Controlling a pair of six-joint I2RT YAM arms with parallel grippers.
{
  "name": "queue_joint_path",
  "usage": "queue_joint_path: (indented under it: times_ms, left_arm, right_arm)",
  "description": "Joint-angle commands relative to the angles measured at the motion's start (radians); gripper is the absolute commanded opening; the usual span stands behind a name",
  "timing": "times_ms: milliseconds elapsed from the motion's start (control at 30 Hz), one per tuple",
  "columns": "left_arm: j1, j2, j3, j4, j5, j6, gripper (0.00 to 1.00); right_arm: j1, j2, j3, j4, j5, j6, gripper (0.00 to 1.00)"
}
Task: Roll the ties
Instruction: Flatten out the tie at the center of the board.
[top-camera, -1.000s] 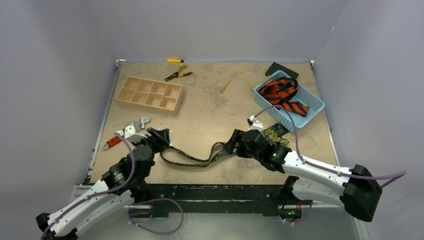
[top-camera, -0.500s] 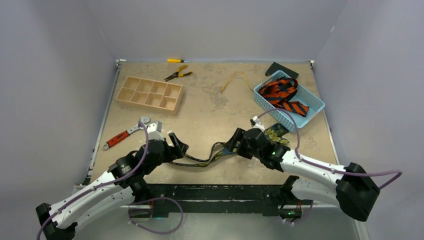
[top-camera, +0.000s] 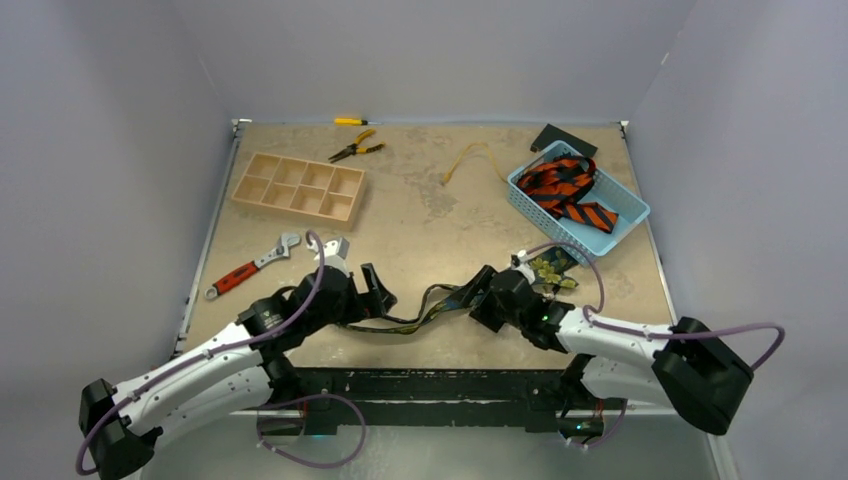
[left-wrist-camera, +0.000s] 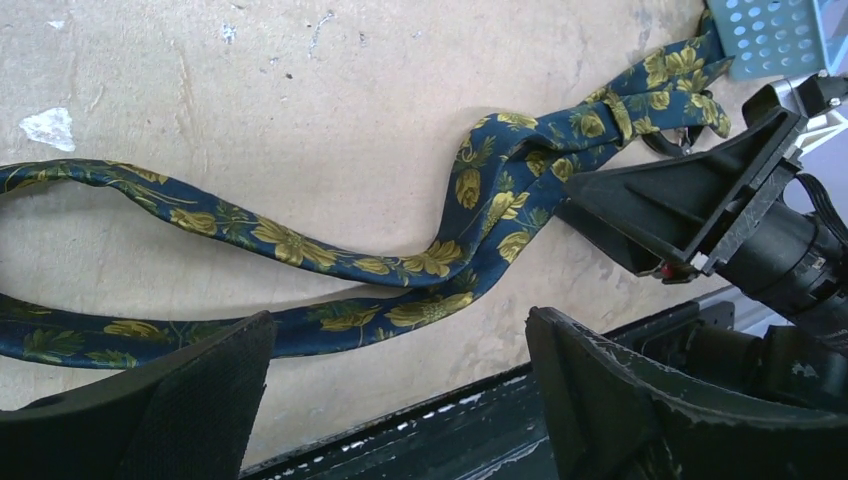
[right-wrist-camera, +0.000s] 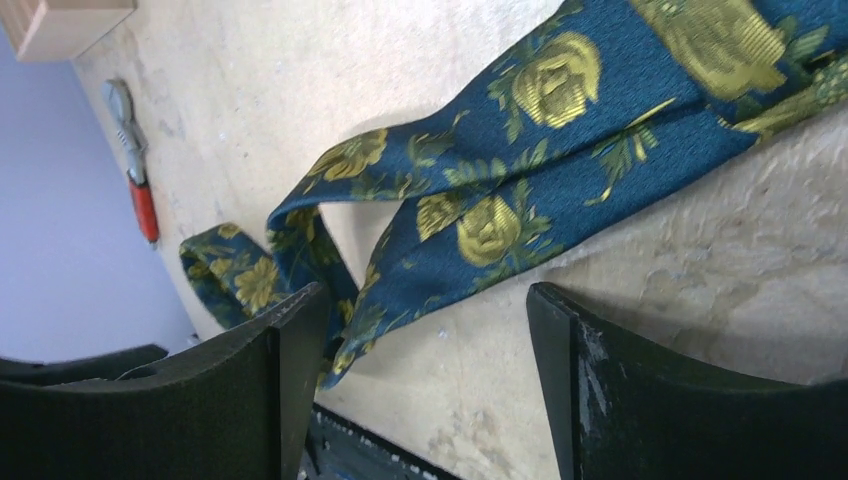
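Note:
A dark navy tie (top-camera: 410, 315) with gold flowers lies in loose curves near the table's front edge, between my two grippers. The left wrist view shows its two strands (left-wrist-camera: 300, 245) crossing the table. My left gripper (top-camera: 378, 290) (left-wrist-camera: 400, 320) stands wide open over the lower strand and the front edge, gripping nothing. My right gripper (top-camera: 478, 295) (right-wrist-camera: 428, 295) is open too, with a folded edge of the tie (right-wrist-camera: 520, 180) beside its left finger. The orange-red and black ties (top-camera: 565, 185) lie heaped in the blue basket (top-camera: 620, 225).
A wooden compartment tray (top-camera: 300, 187) sits at the back left, with yellow-handled pliers (top-camera: 355, 148) behind it. A red-handled wrench (top-camera: 250, 268) lies left of my left arm. A thin yellow cord (top-camera: 470, 158) lies beside the basket.
My left arm has swung right along the tie and its jaws have spread wide. The tie's left loop lies about where it was. My right gripper has lowered slightly.

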Motion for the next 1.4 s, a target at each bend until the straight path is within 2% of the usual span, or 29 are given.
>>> queue_joint_path:
  times_ms: [0,200,333,533,600,733,867,967,1033,1133,1200,1233,1367]
  left_arm:
    - [-0.006,-0.003,-0.044,0.079,-0.017,-0.028,0.92]
    - [-0.005,-0.14,-0.124,0.081,-0.158,-0.02,0.82]
    - [-0.006,-0.257,-0.226,0.145,-0.23,-0.016,0.7]
    - [-0.006,-0.372,-0.369,0.288,-0.253,-0.022,0.54]
    - [-0.006,-0.379,-0.389,0.329,-0.265,-0.011,0.51]
    - [-0.007,-0.362,-0.401,0.397,-0.313,0.045,0.5]
    - [-0.007,-0.341,-0.377,0.398,-0.381,0.09,0.51]
    - [-0.007,-0.337,-0.336,0.338,-0.452,0.088,0.51]
    - [-0.006,-0.314,-0.282,0.216,-0.522,0.035,0.53]
    - [-0.005,-0.23,-0.173,-0.022,-0.581,-0.141,0.74]
    - [-0.006,-0.163,-0.089,-0.164,-0.582,-0.241,0.92]
    - [-0.006,-0.133,-0.049,-0.226,-0.575,-0.291,0.97]
    - [-0.006,-0.087,0.07,-0.364,-0.56,-0.3,0.98]
  right_arm:
    - [-0.021,0.119,0.033,0.132,0.075,0.048,0.75]
    - [-0.121,0.323,0.018,0.361,0.048,0.004,0.72]
    - [-0.173,0.417,0.018,0.558,0.024,-0.136,0.6]
    - [-0.218,0.563,0.049,0.8,-0.07,-0.3,0.42]
    - [-0.237,0.603,0.041,0.934,-0.113,-0.343,0.4]
    - [-0.261,0.641,0.069,1.041,-0.156,-0.427,0.41]
    - [-0.266,0.533,0.082,0.981,-0.185,-0.511,0.48]
    - [-0.264,0.351,0.084,0.783,-0.141,-0.571,0.59]
    - [-0.265,0.269,0.128,0.613,-0.075,-0.608,0.67]
    - [-0.265,0.249,0.227,0.39,-0.051,-0.654,0.72]
    - [-0.265,0.243,0.26,0.35,-0.084,-0.663,0.72]
    - [-0.265,0.231,0.265,0.344,-0.095,-0.663,0.72]
    - [-0.263,0.181,0.278,0.319,-0.108,-0.684,0.72]
